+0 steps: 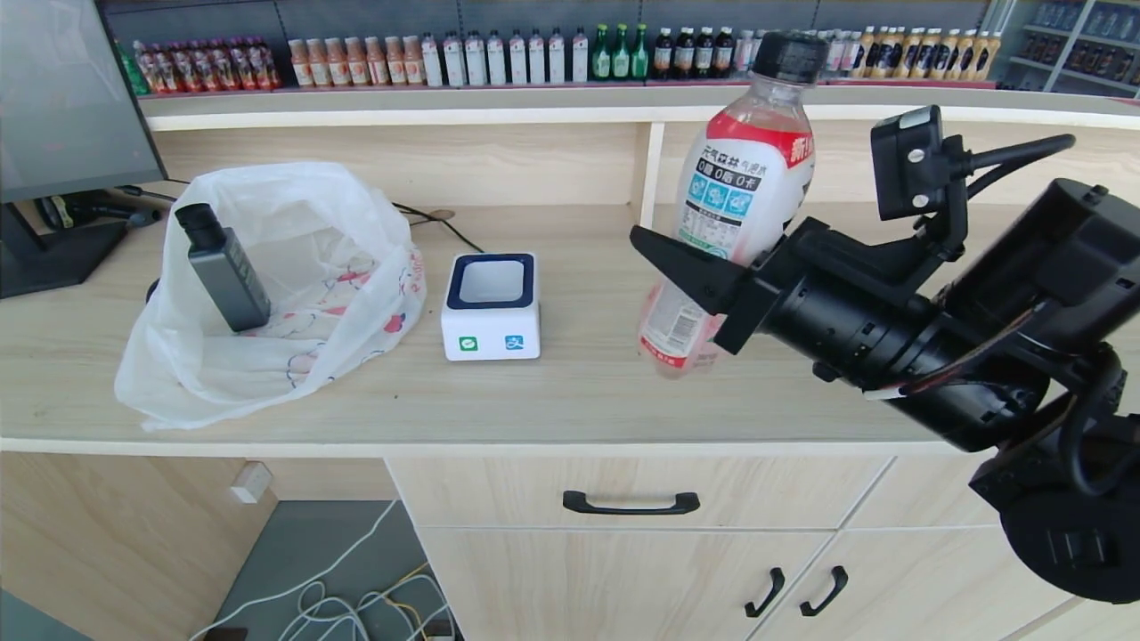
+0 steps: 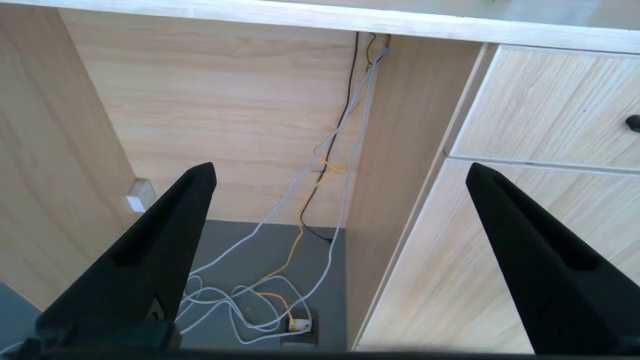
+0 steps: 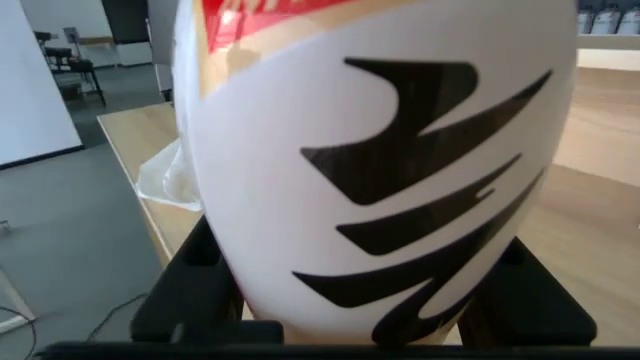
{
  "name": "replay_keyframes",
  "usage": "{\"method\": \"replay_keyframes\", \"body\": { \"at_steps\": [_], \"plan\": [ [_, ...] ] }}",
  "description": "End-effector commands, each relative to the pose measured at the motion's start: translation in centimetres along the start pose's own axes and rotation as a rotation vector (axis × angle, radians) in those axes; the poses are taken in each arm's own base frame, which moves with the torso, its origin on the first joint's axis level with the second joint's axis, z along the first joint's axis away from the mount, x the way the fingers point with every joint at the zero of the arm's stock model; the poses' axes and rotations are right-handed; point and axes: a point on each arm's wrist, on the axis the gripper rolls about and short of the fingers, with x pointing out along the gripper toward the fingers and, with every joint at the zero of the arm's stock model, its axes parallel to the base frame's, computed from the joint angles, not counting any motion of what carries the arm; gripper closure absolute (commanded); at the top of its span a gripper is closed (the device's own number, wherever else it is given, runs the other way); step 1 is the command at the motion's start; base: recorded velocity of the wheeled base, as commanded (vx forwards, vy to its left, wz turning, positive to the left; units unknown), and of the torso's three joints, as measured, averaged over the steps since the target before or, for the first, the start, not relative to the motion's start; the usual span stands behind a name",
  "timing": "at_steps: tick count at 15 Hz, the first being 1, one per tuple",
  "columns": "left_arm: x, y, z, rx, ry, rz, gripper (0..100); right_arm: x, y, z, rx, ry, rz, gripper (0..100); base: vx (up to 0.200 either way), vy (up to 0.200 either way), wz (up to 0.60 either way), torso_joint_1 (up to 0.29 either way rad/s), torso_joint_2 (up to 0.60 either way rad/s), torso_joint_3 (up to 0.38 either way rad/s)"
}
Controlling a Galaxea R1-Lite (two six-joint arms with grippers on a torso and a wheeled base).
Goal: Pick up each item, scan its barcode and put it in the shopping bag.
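Note:
My right gripper (image 1: 712,298) is shut on a clear drink bottle (image 1: 739,191) with a black cap and a red and white label, held tilted above the counter, to the right of the white scanner box (image 1: 491,307). Its barcode faces my head camera. From the right wrist view the bottle (image 3: 380,170) is very close, between the fingers (image 3: 190,290). A white plastic shopping bag (image 1: 267,294) lies open at the left with a grey bottle (image 1: 224,267) standing in it. My left gripper (image 2: 340,260) is open below the counter, holding nothing.
A monitor (image 1: 71,98) stands at the far left of the wooden counter (image 1: 570,401). Drawers with black handles (image 1: 631,505) sit under its front edge. Cables (image 2: 270,290) lie on the floor below. Shelves of drinks (image 1: 534,53) line the back.

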Motion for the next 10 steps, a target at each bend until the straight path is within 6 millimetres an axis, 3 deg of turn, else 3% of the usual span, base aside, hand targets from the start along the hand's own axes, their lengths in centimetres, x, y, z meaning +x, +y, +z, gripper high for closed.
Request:
{"method": "replay_keyframes", "body": {
  "at_steps": [1,6,10],
  "plan": [
    [0.0,0.0,0.0,0.000,0.000,0.000,0,0.2,-0.2,0.2,-0.015,-0.032,-0.066,100,0.000,0.000,0.00,0.000,0.00,0.000],
    [0.0,0.0,0.0,-0.002,0.000,0.000,0,1.3,-1.1,-1.3,-0.108,-0.206,-0.332,100,0.000,0.000,0.00,0.000,0.00,0.000],
    [0.0,0.0,0.0,-0.002,0.000,0.000,0,1.2,-1.1,-1.1,-0.155,-0.200,-0.346,100,0.000,0.000,0.00,0.000,0.00,0.000]
  ]
}}
